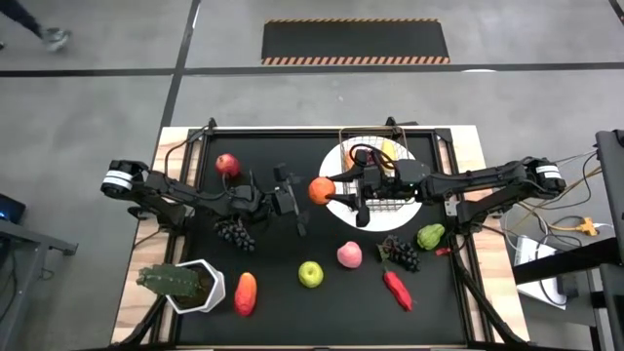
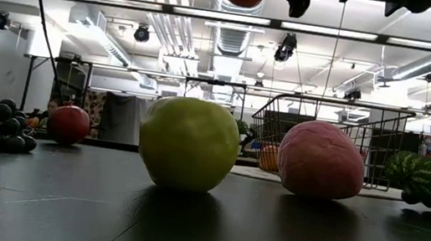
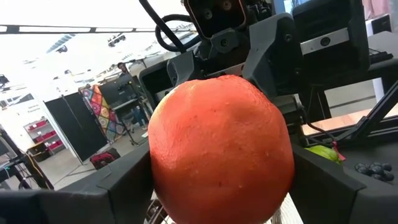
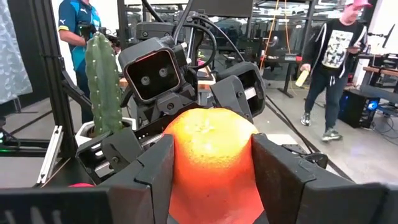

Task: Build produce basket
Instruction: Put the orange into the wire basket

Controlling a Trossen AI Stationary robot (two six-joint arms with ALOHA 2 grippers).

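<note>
Black matting covers the table (image 1: 292,312), which stands on grey concrete in a workshop lit by ceiling strips. The orange (image 1: 322,190), round with no clear long axis, hangs in the air just left of the basket (image 1: 385,200). The right gripper clasps it, and the open left gripper (image 1: 304,195) faces it from the opposite side

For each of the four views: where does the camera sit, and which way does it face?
High: overhead, straight down; both arms meet at the orange beside the basket.
Low: table height, level past green apple and peach; arms along the top.
Left wrist: faces the right arm; left gripper open, facing the orange.
Right wrist: faces the left arm; right gripper on it.
Shared: the orange.
</note>
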